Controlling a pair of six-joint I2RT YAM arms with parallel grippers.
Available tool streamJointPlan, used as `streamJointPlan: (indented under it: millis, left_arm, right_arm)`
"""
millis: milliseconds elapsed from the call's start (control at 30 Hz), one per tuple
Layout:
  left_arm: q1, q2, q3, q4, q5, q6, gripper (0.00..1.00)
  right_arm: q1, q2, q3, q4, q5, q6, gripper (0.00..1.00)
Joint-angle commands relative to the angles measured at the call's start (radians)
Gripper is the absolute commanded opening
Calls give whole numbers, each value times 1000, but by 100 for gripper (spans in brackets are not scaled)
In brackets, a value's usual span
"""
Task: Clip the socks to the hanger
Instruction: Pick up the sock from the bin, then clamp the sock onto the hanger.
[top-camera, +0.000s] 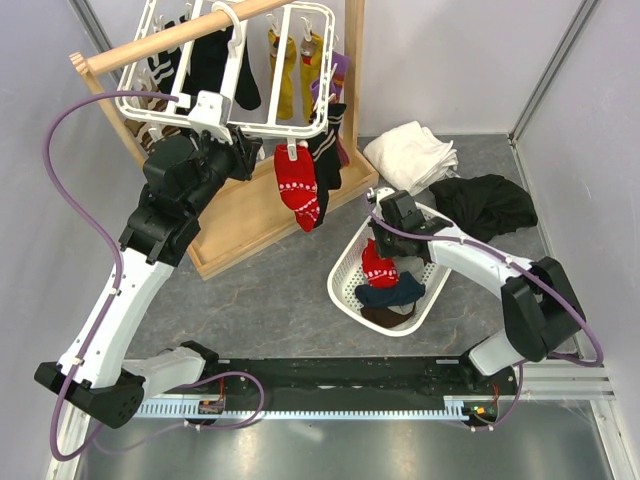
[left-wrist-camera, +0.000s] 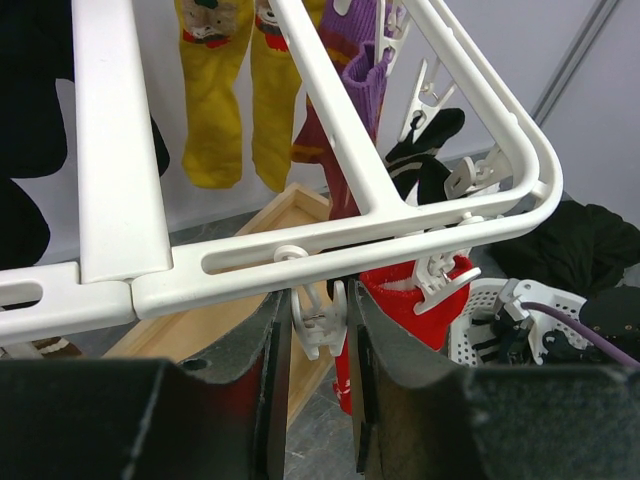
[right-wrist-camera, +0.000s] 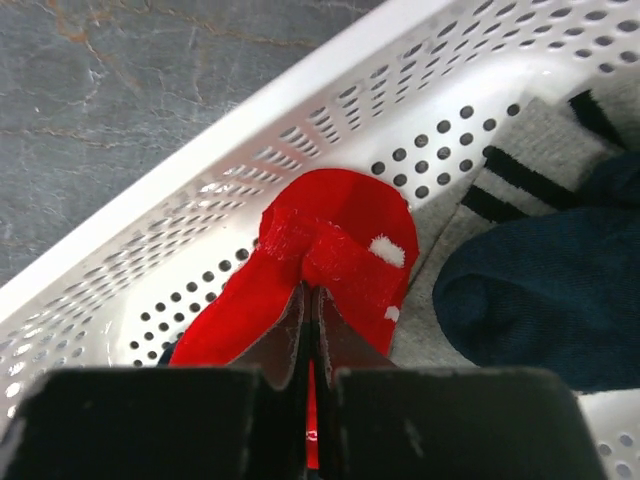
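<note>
Inside the basket (right-wrist-camera: 250, 110), right end effector (right-wrist-camera: 310, 300) pinches white-flecked red sock (right-wrist-camera: 340, 220); left (left-wrist-camera: 320, 335) clamps peg (left-wrist-camera: 312, 322).

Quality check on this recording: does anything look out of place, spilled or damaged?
Nothing damaged or spilled. Only a crumpled white cloth and a crumpled black cloth lie loose on the grey table, outside the white perforated plastic basket.
</note>
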Motion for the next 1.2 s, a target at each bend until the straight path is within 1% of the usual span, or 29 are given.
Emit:
streamJointPlan:
  millis: [0, 133, 233, 267, 333, 400, 567, 733, 833, 933, 1000, 1167]
  left_arm:
    - [-4, 3, 27, -76, 46, -32, 2]
    - [-4, 0, 37, -77, 77, -41, 2]
    - [-4, -1, 48, -83, 92, -50, 2]
    - [-4, -3, 53, -85, 95, -57, 2]
    - [-4, -1, 63, -89, 104, -58, 2]
    - [-4, -6, 69, -92, 107, -61, 2]
    - [-4, -9, 82, -99, 126, -73, 2]
    - [-4, -6, 93, -99, 143, -84, 2]
    - [-4, -1, 96, -100, 153, -93, 2]
    - [-4, 0, 97, -100, 169, -104, 2]
    - [-4, -1, 100, -99, 176, -112, 2]
    - [-4, 3, 105, -99, 204, -130, 2]
  right_arm:
    - [34, -102, 20, 36, 51, -9, 0]
    - [80, -236, 29, 53, 55, -89, 0]
    - [136, -293, 65, 64, 68, -152, 0]
    - [153, -302, 91, 73, 74, -160, 0]
    - [207, -325, 119, 82, 88, -233, 0]
    - [251, -337, 156, 105, 91, -273, 0]
    - [319, -366, 251, 156, 79, -373, 0]
    - [409, -350, 329, 239, 50, -457, 0]
    - [463, -314, 352, 332, 41, -517, 0]
    - [515, -267, 355, 404, 53, -597, 0]
    - [550, -235, 352, 481, 82, -656, 0]
    - [568, -143, 346, 637, 105, -721, 0]
